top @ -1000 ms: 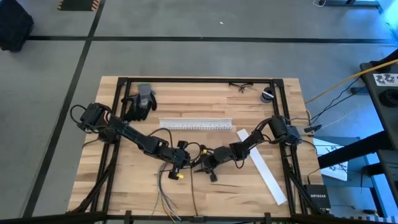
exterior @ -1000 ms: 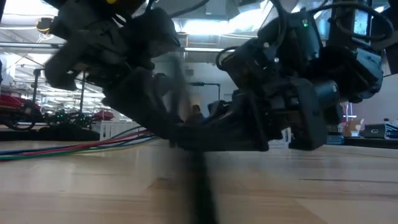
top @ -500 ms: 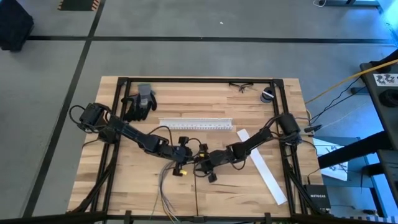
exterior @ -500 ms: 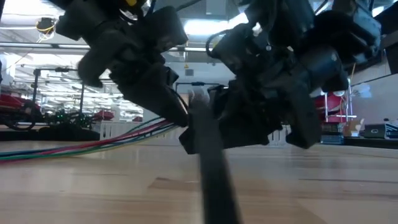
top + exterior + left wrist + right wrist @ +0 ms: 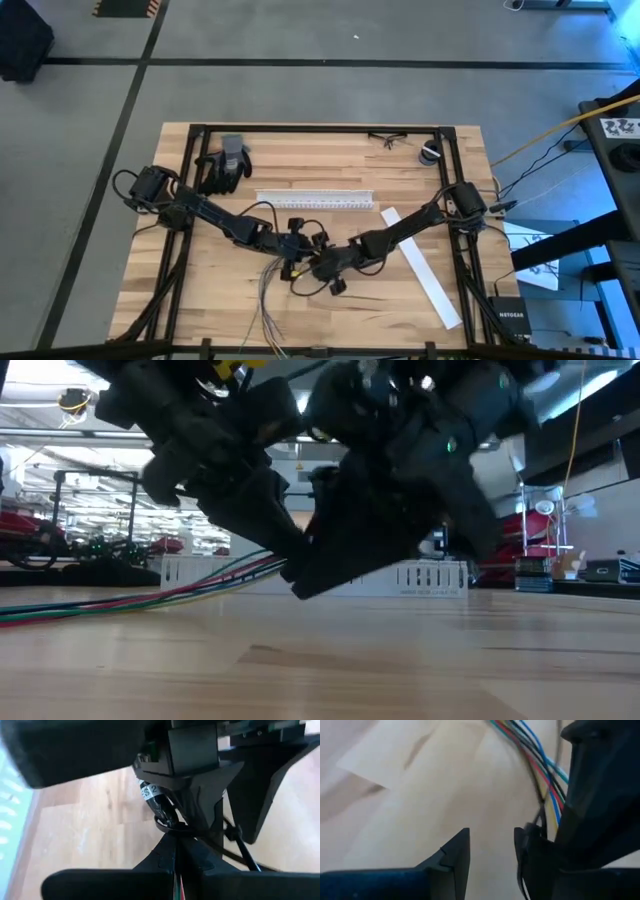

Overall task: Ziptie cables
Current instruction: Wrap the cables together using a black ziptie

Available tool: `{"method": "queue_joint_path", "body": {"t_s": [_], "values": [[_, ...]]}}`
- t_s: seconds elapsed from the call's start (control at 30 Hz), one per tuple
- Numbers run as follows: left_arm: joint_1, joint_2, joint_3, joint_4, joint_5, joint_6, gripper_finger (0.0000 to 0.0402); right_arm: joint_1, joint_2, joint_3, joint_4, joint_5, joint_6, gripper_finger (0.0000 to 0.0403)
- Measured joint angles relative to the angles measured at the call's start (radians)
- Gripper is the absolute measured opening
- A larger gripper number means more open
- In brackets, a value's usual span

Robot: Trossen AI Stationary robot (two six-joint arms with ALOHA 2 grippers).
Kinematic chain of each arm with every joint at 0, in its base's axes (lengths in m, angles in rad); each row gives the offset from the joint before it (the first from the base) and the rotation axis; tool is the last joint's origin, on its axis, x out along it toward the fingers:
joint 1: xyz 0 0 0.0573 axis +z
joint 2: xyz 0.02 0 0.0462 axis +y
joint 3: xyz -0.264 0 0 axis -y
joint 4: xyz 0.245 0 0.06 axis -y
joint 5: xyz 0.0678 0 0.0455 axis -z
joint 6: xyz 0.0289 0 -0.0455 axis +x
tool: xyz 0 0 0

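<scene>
The high view looks straight down on the whole pale wooden slatted table (image 5: 330,160). The low view sits at tabletop height, facing level across it into the room. Both wrist views look closely past dark fingers. All share the table's middle.

Two dark tools meet just above the desk (image 5: 320,670), the left tool (image 5: 285,545) against the right tool (image 5: 335,560). The cables (image 5: 150,600), red, green and blue, trail from them toward the desk's edge. A white slotted channel (image 5: 430,575) stands behind.
</scene>
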Motion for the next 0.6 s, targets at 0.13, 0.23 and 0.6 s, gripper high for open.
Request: {"method": "queue_joint_path", "body": {"t_s": [0.13,0.23,0.6], "values": [[0.000,0.000,0.000,0.000,0.009,0.000,0.0000,-0.001,0.000,0.088,-0.198,-0.007,0.013,0.0147],[-0.005,0.000,0.000,-0.001,0.011,-0.001,0.0000,-0.001,0.000,0.153,-0.368,-0.007,0.072,0.0147],[-0.008,-0.001,0.000,0.000,0.023,0.000,0.0000,-0.001,0.000,0.235,-0.553,0.035,0.138,0.0147]]}}
